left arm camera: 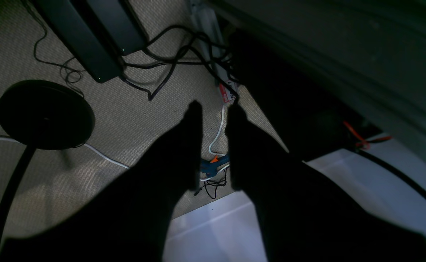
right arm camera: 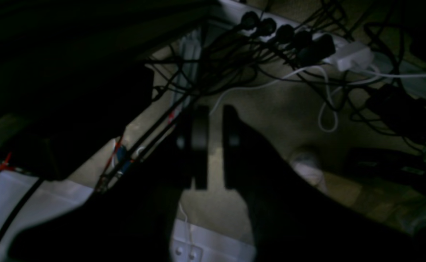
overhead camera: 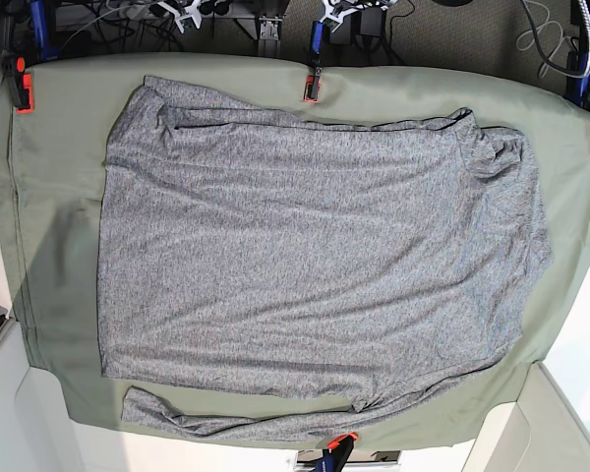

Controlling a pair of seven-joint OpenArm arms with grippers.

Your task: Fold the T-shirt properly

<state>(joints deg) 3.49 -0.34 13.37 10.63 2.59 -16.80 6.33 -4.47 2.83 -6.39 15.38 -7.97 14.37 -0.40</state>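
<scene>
Heather-grey T-shirt (overhead camera: 305, 246), olive-green cloth (overhead camera: 59, 177) (orange clamps (overhead camera: 23, 84), seemingly)

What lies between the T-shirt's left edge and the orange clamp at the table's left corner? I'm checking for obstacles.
In the base view, only bare olive-green table cloth separates the T-shirt from the orange clamp.

Wrist views dim and underexposed, right one blurred, base view evenly bright

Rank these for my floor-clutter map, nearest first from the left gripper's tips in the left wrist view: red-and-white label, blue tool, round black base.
1. Label: just beyond the left gripper, slightly right.
2. Blue tool: lower in the picture, seen between the jaws.
3. Round base: far left.
</scene>
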